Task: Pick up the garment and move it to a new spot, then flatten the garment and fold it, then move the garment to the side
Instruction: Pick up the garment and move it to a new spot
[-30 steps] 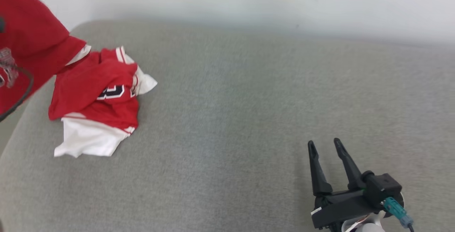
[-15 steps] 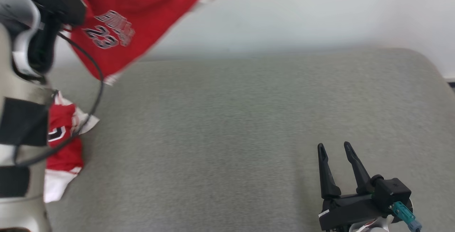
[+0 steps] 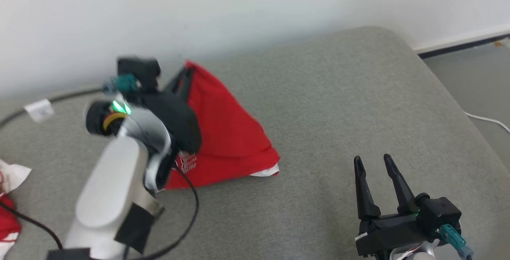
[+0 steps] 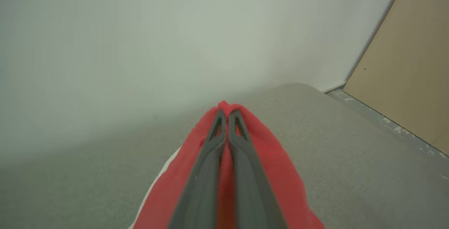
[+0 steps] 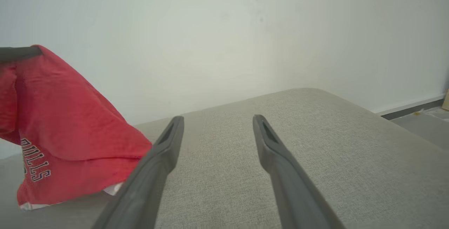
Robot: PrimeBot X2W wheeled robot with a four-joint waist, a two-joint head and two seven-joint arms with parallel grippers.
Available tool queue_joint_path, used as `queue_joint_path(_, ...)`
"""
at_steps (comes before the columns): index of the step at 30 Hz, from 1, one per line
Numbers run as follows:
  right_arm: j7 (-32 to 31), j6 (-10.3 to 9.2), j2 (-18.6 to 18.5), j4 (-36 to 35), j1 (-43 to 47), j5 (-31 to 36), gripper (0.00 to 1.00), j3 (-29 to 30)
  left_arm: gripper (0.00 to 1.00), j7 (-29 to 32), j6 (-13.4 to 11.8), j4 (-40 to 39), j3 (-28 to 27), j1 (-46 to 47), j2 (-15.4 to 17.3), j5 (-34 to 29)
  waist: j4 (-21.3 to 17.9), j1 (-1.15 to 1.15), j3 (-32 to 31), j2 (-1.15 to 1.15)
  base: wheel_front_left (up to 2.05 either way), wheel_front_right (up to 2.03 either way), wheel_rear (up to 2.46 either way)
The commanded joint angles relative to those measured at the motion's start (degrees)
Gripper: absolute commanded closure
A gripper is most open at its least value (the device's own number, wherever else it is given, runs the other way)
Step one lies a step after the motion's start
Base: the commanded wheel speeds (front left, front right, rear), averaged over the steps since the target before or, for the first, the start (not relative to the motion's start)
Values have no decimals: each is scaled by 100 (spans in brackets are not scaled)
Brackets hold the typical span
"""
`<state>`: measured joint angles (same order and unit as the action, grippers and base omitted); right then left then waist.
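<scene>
left gripper [image 4: 227, 115] clamped on red fabric garment [image 3: 231, 132] | right gripper [image 3: 370, 161] apart | grey fabric cushion [image 3: 342, 100] open toward right edge | crumpled red-white cloth [image 3: 8, 217] left

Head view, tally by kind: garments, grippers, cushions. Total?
Garments: 2 (red garment, red-and-white garment at the left edge)
Grippers: 2 (left gripper, jaws shut on the red garment; right gripper, jaws open)
Cushions: 1 (grey cushion)
Total: 5

The left hand [image 3: 184, 75] has lowered the red garment [image 3: 229, 140] onto the couch [image 3: 338, 104].
</scene>
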<state>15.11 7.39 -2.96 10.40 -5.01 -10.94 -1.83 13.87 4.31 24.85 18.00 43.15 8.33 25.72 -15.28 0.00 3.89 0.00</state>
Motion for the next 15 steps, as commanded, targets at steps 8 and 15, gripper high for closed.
queue_joint_path(8,7,19,14,33,-75,-9,0,-71,55,-698,108,1185,512,-589,-469,179,-184,0,215,0,0,0,0)
queue_joint_path(15,7,19,14,69,47,3,0,-103,0,-1209,164,1400,829,-955,-547,815,-8,0,48,0,0,0,0)
